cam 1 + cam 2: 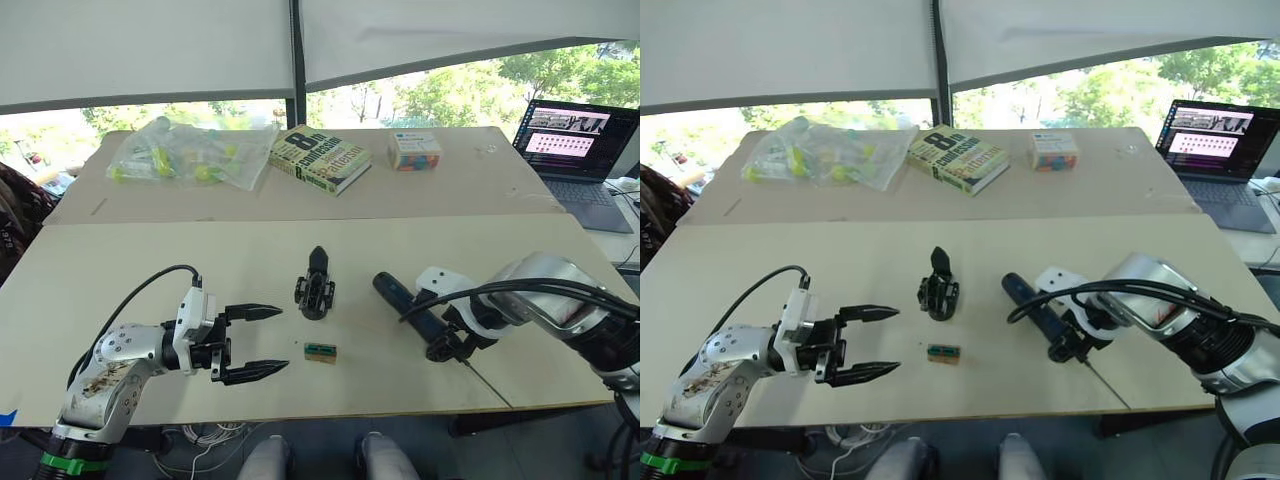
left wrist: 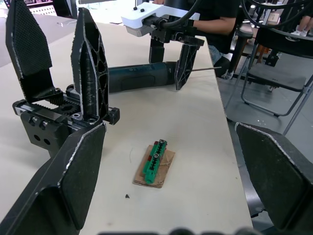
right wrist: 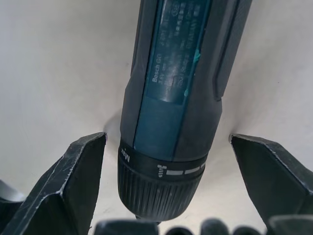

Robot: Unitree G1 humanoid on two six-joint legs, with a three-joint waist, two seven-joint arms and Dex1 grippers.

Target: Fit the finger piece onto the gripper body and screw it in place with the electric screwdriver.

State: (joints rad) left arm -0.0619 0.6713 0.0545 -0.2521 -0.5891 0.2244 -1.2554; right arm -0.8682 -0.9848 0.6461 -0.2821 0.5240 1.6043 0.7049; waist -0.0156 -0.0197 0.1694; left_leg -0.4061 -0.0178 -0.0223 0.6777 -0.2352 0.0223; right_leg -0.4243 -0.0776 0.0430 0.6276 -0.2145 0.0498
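The electric screwdriver [image 1: 412, 307] lies flat on the near table [image 1: 120, 280], its thin metal bit [image 1: 487, 384] pointing toward the table's front edge. The right gripper [image 1: 446, 340] is lowered over the screwdriver's collar end. In the right wrist view its two fingers [image 3: 68, 186] stand apart on either side of the barrel, with a gap visible on each side, so they are spread and not clamped on the tool.

The gripper body [image 1: 315, 291] sits near the middle of the table, to the left of the screwdriver and apart from it. A tapered black finger piece [image 1: 318, 260] stands on it, pointing away from the robot. The left wrist view shows two such textured pieces [image 2: 90, 63] rising from the block; whether either is screwed down cannot be told.

A small green-topped block [image 1: 320, 351] rests on a scrap of brown card, just in front of the gripper body and between the two arms.

The left gripper [image 1: 250, 343] hovers over the table to the left of the gripper body, its fingers wide apart and holding nothing.

On the far table lie a clear plastic bag [image 1: 190, 152] of yellow-green items, a book [image 1: 320, 158] and a small box [image 1: 414, 150]. An open laptop [image 1: 575, 150] stands at the right.
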